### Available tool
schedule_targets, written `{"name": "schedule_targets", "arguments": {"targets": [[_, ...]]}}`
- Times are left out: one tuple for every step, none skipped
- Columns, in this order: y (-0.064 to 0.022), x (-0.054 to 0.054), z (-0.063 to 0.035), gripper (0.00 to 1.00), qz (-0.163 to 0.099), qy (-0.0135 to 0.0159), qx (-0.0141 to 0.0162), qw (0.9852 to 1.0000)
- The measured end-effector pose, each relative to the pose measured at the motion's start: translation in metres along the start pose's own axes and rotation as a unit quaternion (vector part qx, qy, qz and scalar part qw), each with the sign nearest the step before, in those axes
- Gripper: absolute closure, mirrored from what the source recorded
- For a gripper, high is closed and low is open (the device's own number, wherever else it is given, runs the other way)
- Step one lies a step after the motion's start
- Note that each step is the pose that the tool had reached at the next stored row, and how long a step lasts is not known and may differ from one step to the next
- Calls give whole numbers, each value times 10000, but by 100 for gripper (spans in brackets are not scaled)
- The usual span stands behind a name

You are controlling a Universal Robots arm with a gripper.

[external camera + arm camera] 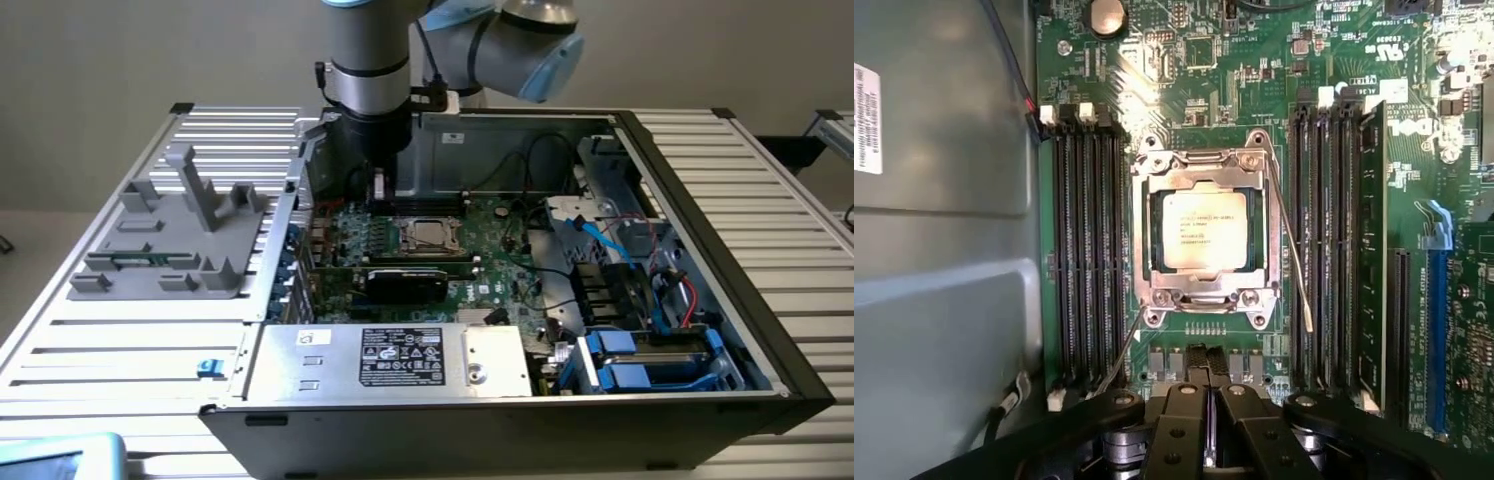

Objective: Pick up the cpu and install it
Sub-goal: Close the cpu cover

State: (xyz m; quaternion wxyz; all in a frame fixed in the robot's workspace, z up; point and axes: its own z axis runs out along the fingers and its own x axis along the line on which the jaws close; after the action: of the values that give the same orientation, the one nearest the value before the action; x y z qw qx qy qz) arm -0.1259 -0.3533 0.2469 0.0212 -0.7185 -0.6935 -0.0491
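Across the exterior view's left side, a grey plastic fixture (174,225) with upright posts and slots stands on the slatted metal surface (134,340). A small blue clip (207,368) sits near the front edge. Next to the fixture lies the open computer case (747,330), with its green motherboard (514,250) facing up.

The arm (367,70) reaches down into the case on its far-left side. Its fingers (1179,430) are pressed together with nothing between them. They hang over the board near the socket frame (1154,170) and are not touching the cpu (430,234).

The cpu lies flat inside that metal frame, near the middle of the board. It is a small square chip with a pale, shiny silver top, a few lines of fine dark print and a thin dark rim. In the wrist view it sits between two banks of black memory slots (1084,250). A thin wire lever (1289,250) slants beside the frame.

Toward the viewer from the socket lies a black card (407,280). In front of that is a silver power supply box (400,357) with a dark label. Further right are loose cables and blue-handled drive bays (627,365).

On the exterior view's right, the slatted surface carries on past the case wall. Behind everything is a plain grey wall (160,50).
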Motion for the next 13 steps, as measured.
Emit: {"name": "schedule_targets", "arguments": {"targets": [[-2, 4, -39, 89, 0, 3, 0, 10000], [-5, 8, -80, 89, 0, 5, 0, 10000], [-8, 12, -120, 89, 0, 8, 0, 10000], [-11, 15, -154, 89, 0, 12, 0, 10000], [-13, 18, -189, 89, 1, 16, 0, 10000], [-17, 21, -216, 89, 1, 18, 0, 10000], [-22, 23, -234, 89, 1, 19, 0, 10000], [-27, 24, -243, 89, 1, 18, 1, 10000], [-36, 27, -248, 89, 0, 19, 0, 10000], [-47, 29, -254, 89, 1, 19, 0, 10000], [-61, 30, -263, 89, 1, 20, 0, 10000], [-79, 31, -278, 89, 1, 21, 0, 10000], [-94, 33, -294, 89, 1, 24, 1, 10000]]}}
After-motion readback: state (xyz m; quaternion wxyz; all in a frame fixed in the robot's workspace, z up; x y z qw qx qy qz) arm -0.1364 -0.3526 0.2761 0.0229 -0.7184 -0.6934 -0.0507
